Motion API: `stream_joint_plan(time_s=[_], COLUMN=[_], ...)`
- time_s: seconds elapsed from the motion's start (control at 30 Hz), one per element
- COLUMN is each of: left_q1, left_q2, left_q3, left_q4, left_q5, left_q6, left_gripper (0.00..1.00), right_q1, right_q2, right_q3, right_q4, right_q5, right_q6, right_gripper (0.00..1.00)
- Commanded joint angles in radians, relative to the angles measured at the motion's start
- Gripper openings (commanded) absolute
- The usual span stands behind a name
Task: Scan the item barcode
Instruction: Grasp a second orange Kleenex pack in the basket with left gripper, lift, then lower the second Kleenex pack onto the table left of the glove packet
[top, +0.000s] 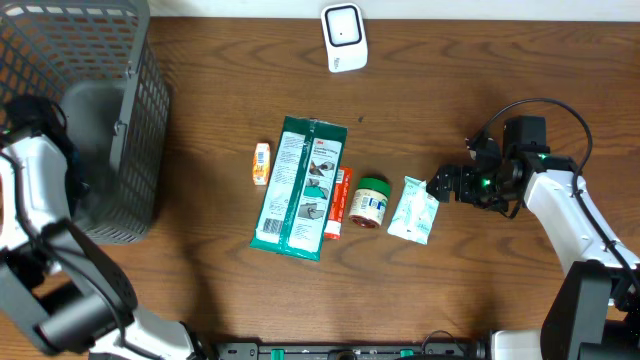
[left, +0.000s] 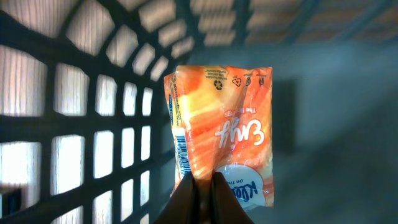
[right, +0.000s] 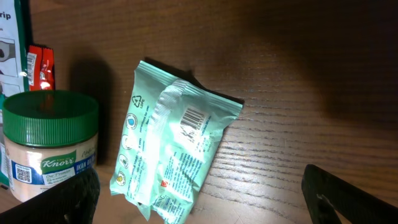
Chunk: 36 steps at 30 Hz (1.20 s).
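One orange packet (left: 221, 130) is hanging inside the mesh basket (top: 140, 110) at the top-left corner of the counter (top: 450, 100), left fingers (left: 185, 202) clamping it (right fingers (right: 351, 196) are standing apart beside one mint packet (right: 171, 155)).

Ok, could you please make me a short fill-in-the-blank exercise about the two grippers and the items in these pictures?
1. The left gripper is shut on an ____ packet.
2. It holds this packet inside the wire ____.
3. The jar beside the pale green packet has a ____ lid.
4. The right gripper has its jaws ____.
Missing words: orange; basket; green; open.
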<state>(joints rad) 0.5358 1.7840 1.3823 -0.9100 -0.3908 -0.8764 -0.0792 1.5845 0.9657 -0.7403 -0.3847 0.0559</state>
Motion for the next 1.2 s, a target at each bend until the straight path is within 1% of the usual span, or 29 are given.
stream_joint_plan(time_s=[0.0, 0.13, 0.23, 0.37, 0.43, 0.5, 0.53, 0.63, 0.77, 0.87, 1.0, 1.07, 1.17], left_q1=[0.002, -0.015, -0.045, -0.142, -0.199, -0.275, -0.341, -0.473, -0.640, -0.758, -0.886, -0.931, -0.982], left_q2=[-0.119, -0.223, -0.310, -0.452, -0.505, -0.559, -0.594, -0.630, -0.620, -0.573, -0.455, -0.377, -0.245], left_q3=[0.060, 0.085, 0.104, 0.127, 0.132, 0.134, 0.134, 0.134, 0.133, 0.127, 0.126, 0.126, 0.126], left_q4=[0.004, 0.046, 0.048, 0.070, 0.089, 0.098, 0.095, 0.076, 0.005, -0.066, -0.185, -0.235, -0.312], left_q5=[-0.014, -0.014, -0.014, -0.015, -0.030, -0.073, -0.106, -0.160, -0.230, -0.310, -0.436, -0.463, -0.467], left_q6=[0.047, 0.158, 0.200, 0.267, 0.312, 0.327, 0.330, 0.358, 0.364, 0.364, 0.363, 0.351, 0.295], left_gripper=[0.07, 0.07, 0.07, 0.07, 0.07, 0.07, 0.07, 0.07, 0.07, 0.07, 0.07, 0.07, 0.07], right_q1=[0.009, 0.009, 0.009, 0.009, 0.009, 0.009, 0.009, 0.009, 0.009, 0.009, 0.009, 0.009, 0.009], right_q2=[-0.008, -0.008, -0.008, -0.008, -0.008, -0.008, -0.008, -0.008, -0.008, -0.008, -0.008, -0.008, -0.008], right_q3=[-0.004, -0.004, -0.004, -0.004, -0.004, -0.004, -0.004, -0.004, -0.004, -0.004, -0.004, -0.004, -0.004], right_q4=[-0.001, -0.001, -0.001, -0.001, -0.001, -0.001, -0.001, -0.001, -0.001, -0.001, -0.001, -0.001, -0.001], right_q5=[0.000, 0.000, 0.000, 0.000, 0.000, 0.000, 0.000, 0.000, 0.000, -0.001, -0.001, 0.000, 0.000], right_q6=[-0.001, -0.001, -0.001, -0.001, -0.001, -0.001, -0.001, -0.001, -0.001, -0.001, -0.001, -0.001, -0.001], right_gripper=[0.99, 0.99, 0.99, 0.99, 0.99, 0.99, 0.99, 0.99, 0.99, 0.99, 0.99, 0.99, 0.99])
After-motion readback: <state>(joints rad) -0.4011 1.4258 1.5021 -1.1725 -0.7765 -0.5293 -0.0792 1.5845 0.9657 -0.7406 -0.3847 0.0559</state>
